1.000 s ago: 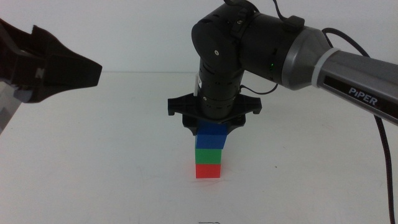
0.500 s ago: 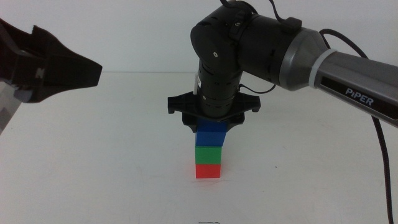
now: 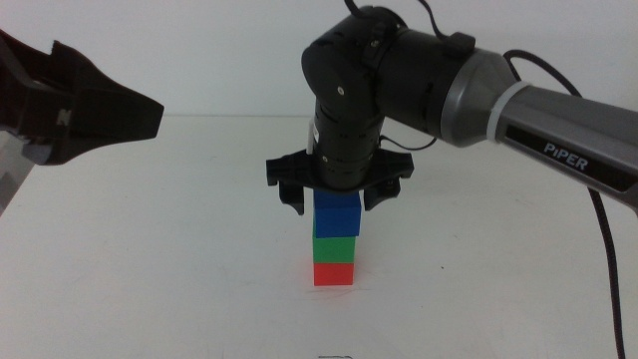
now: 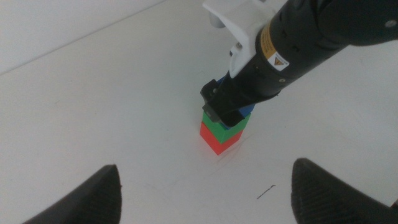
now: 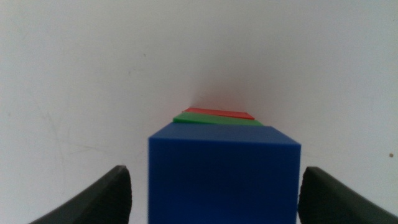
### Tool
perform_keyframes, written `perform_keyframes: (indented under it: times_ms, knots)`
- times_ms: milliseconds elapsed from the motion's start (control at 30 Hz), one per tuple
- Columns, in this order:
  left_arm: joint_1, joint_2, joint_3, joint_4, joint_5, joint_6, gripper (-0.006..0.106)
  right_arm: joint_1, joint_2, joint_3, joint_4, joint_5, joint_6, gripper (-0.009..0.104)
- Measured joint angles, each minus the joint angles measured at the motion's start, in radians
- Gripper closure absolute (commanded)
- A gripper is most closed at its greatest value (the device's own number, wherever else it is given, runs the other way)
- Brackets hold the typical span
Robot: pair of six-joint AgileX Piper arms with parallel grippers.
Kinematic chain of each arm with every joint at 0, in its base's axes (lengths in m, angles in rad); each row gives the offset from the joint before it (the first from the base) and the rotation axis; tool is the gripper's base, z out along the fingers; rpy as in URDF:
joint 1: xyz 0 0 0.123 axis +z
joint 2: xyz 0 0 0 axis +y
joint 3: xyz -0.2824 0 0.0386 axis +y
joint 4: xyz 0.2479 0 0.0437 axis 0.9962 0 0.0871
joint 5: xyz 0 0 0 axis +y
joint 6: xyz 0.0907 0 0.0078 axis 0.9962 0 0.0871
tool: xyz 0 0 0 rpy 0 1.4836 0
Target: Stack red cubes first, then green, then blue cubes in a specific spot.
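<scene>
A stack stands at the table's middle: the red cube (image 3: pixel 333 273) at the bottom, the green cube (image 3: pixel 334 247) on it, the blue cube (image 3: pixel 336 217) on top. My right gripper (image 3: pixel 336 199) comes straight down over the stack, open, with one jaw on each side of the blue cube and a gap on both sides. The right wrist view shows the blue cube (image 5: pixel 224 180) between the spread jaws, with slivers of green (image 5: pixel 214 119) and red (image 5: pixel 217 112) beyond. My left gripper (image 3: pixel 140 115) waits open and empty at the far left, raised above the table. The left wrist view shows the stack's red cube (image 4: pixel 217 140).
The white table (image 3: pixel 179 249) is bare around the stack. The right arm's grey link (image 3: pixel 538 110) reaches in from the right above the table. A small dark mark (image 4: pixel 267 190) lies on the table near the stack.
The right gripper's jaws have spread away from the blue cube's sides, letting it go on the stack. The stack and the left arm have not moved.
</scene>
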Motion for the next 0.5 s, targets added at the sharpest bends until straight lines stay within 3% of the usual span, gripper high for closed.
perform_keyframes:
  times_ms: [233, 500]
  knots:
    - [0.000, 0.000, 0.000, 0.000, 0.000, 0.000, 0.007, -0.036, -0.113, -0.065, -0.012, 0.018, -0.111, 0.018]
    - [0.000, 0.000, 0.000, 0.000, 0.000, 0.000, 0.007, -0.256, -0.404, 0.007, -0.035, 0.032, -0.245, 0.018]
